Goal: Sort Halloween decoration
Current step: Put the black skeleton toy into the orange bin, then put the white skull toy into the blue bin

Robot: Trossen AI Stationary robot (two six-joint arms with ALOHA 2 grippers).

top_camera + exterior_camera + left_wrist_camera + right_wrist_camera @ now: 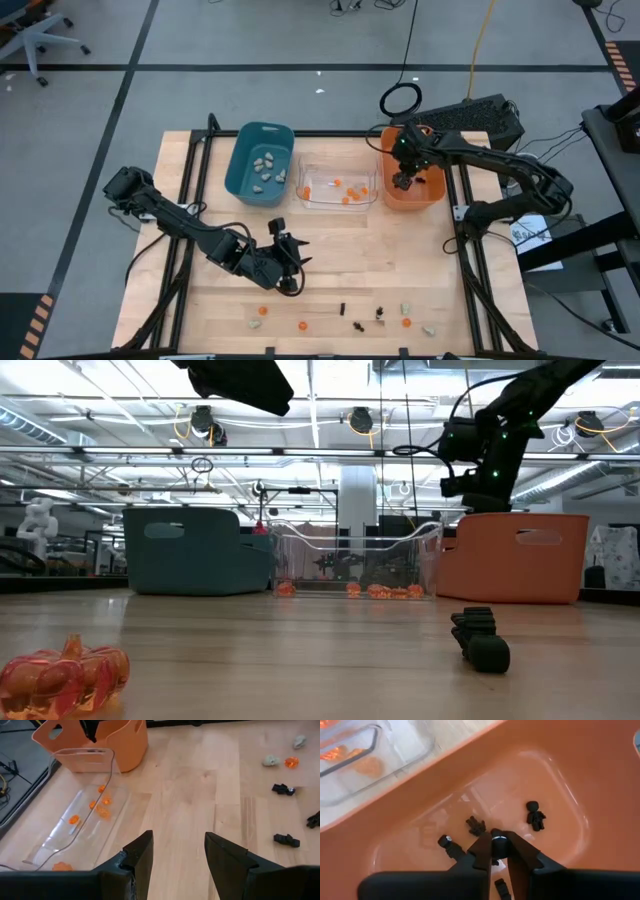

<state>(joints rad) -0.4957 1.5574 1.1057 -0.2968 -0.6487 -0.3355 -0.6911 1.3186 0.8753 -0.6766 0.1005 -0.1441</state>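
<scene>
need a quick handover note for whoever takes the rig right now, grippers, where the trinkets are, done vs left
Right gripper: over the orange bin, shut on a black spidery trinket, not yet dropped.
Left gripper: open, empty, above bare table near the front.
Done: pale lumps in the teal bin; orange trinkets in the clear bin; several black ones in the orange bin.
Left: loose trinkets of all three kinds along the table's front edge.
</scene>
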